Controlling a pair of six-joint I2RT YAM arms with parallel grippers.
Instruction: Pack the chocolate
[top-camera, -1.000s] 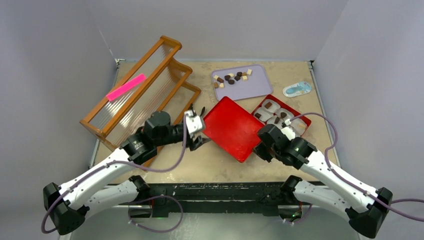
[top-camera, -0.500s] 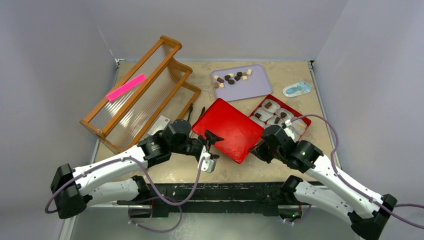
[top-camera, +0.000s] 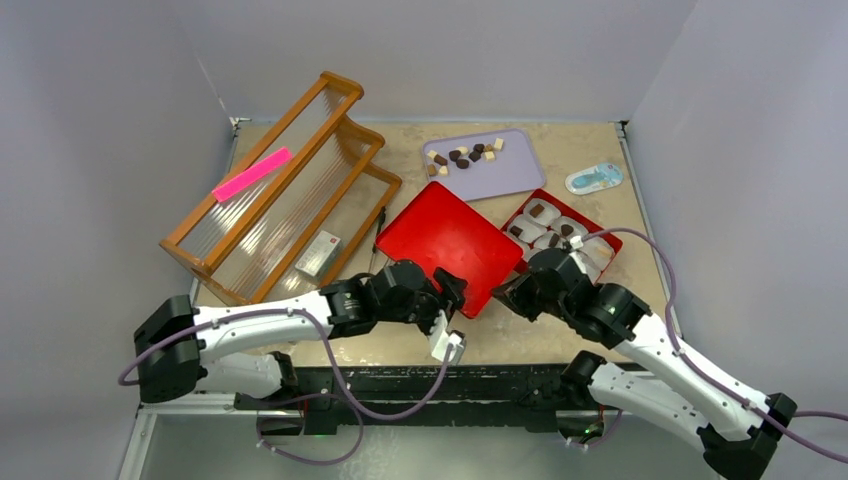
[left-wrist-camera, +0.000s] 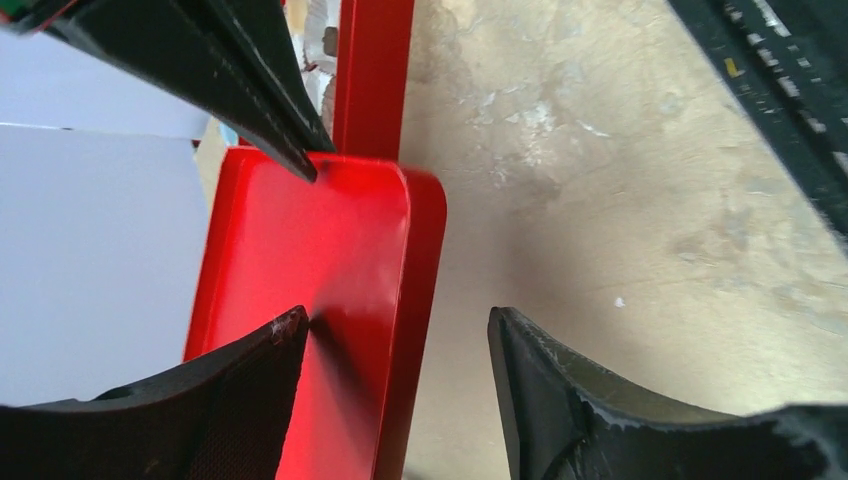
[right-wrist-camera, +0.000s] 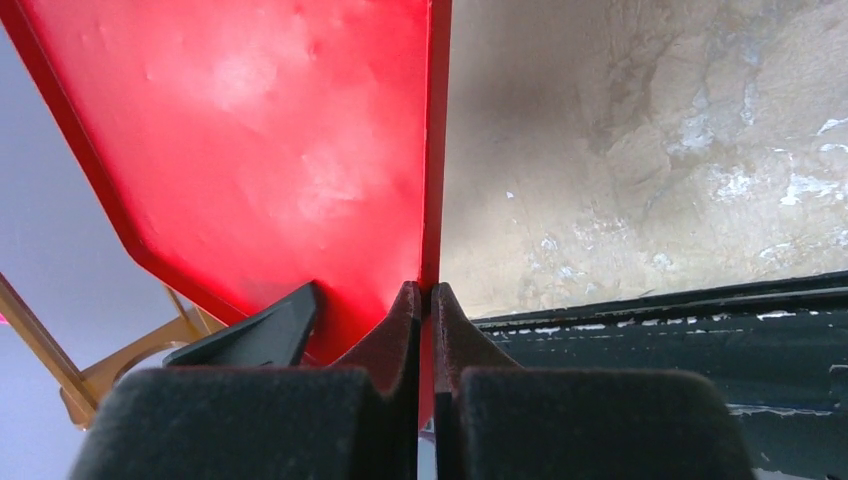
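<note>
Now left jaws have swung in, apart, astride the red lid (top-camera: 450, 240); right jaws clamp it.

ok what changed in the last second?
The left gripper swung from the left corner of the red lid round to its near edge, jaws open astride it. The lid shifted left. The right gripper stayed shut on it; chocolate, tray and rack unmoved.
</note>
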